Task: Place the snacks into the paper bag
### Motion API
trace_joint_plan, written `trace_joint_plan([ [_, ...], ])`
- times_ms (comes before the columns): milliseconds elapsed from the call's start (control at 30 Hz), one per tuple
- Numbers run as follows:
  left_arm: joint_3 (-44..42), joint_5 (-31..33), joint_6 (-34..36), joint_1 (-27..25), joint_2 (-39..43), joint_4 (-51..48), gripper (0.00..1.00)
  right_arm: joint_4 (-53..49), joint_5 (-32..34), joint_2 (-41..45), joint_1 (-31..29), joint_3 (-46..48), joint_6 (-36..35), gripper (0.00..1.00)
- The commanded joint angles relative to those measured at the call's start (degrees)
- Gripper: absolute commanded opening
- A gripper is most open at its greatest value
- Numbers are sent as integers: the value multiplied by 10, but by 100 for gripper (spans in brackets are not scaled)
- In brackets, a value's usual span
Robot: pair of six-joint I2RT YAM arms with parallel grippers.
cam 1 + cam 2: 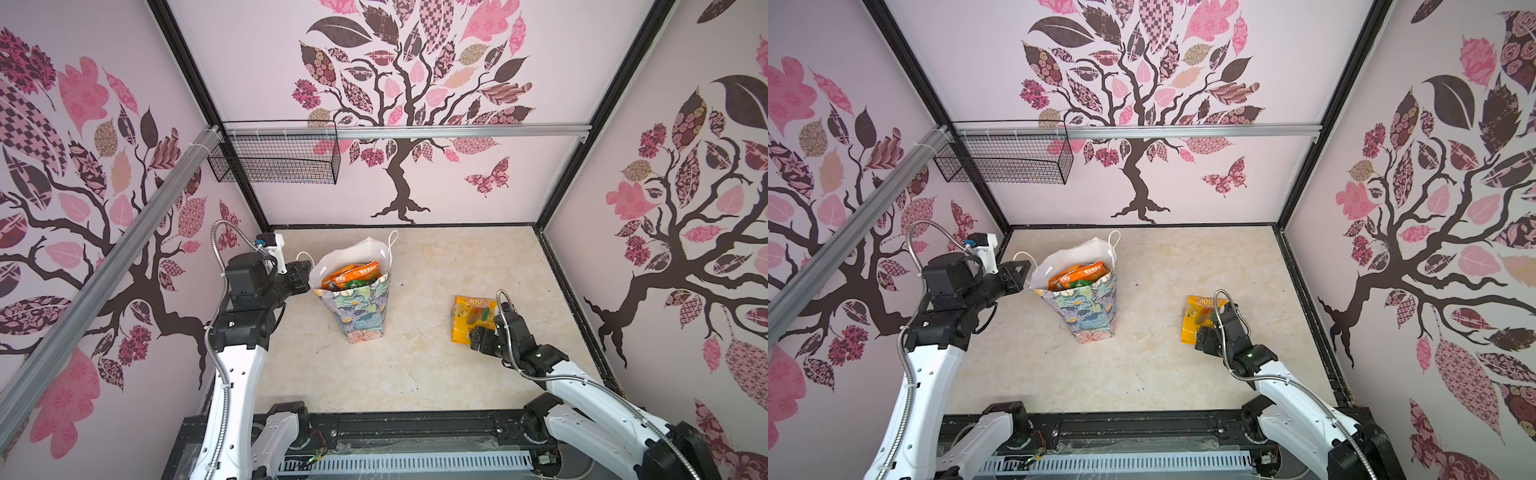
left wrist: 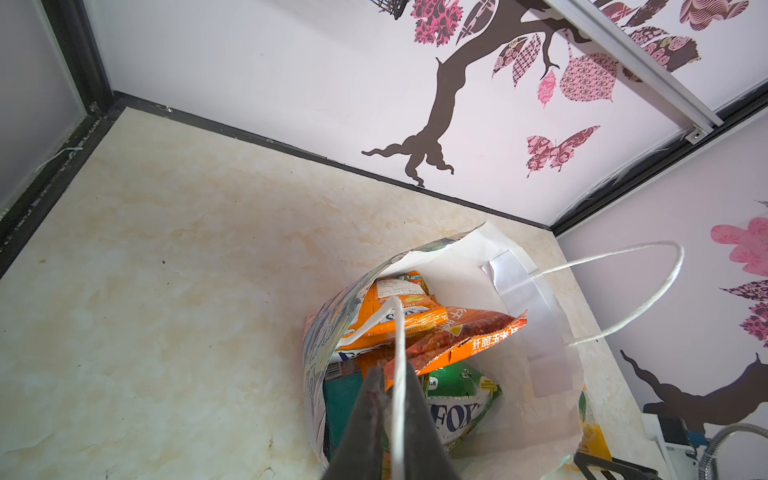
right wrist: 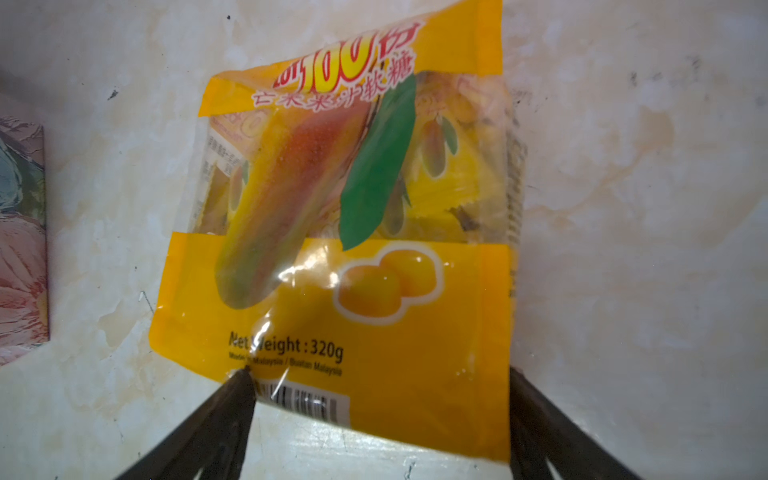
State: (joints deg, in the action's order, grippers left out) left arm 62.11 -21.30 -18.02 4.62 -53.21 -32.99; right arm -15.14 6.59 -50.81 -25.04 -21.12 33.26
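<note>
On the right side of the table (image 1: 415, 374), a yellow mango-sweet packet (image 1: 471, 318) lies flat, apart from the rest of the snacks. The right claw (image 1: 478, 334) sits low at its near end. Through the right wrist camera the packet (image 3: 353, 249) runs lengthwise straight away from that claw (image 3: 380, 374), barcode end nearest and red lettering farthest. The jaws stand wide apart astride its width: one fingertip (image 3: 245, 376) is at the near corner, the other just outside the opposite edge. Nothing is gripped yet.

The paper bag (image 1: 361, 309) stands upright on the left side of the table, mouth open, well apart from the yellow packet and to its left. Orange packets (image 1: 353, 272) poke up out of it, and a green one (image 2: 461, 399) shows lower inside. The left claw (image 2: 395, 368) is pinched together on the bag's nearer cord handle (image 2: 397, 332), which seems to keep the mouth open.

So the right arm is plainly the nearer one. I'd guess the coming move hinges on the jaws closing across the packet's short axis, then a lift and a carry leftward over the bag's rim. The packet nearly fills the jaws, so it may buckle as they close.
</note>
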Motion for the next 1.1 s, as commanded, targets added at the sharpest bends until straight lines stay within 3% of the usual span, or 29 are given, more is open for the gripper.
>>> trace_joint_plan([
  [0, -8, -4, 0, 3, 4, 11, 12, 0, 27, -11, 2, -27, -23, 92],
  [133, -10, -4, 0, 3, 3, 11, 11, 24, -7, -13, 2, -25, -44, 91],
  [533, -9, -5, -1, 4, -2, 10, 11, 79, -121, -21, 2, 5, -49, 62],
  [1067, -9, -5, -1, 3, -5, 9, 12, 154, -146, -61, 2, 27, -13, 43],
])
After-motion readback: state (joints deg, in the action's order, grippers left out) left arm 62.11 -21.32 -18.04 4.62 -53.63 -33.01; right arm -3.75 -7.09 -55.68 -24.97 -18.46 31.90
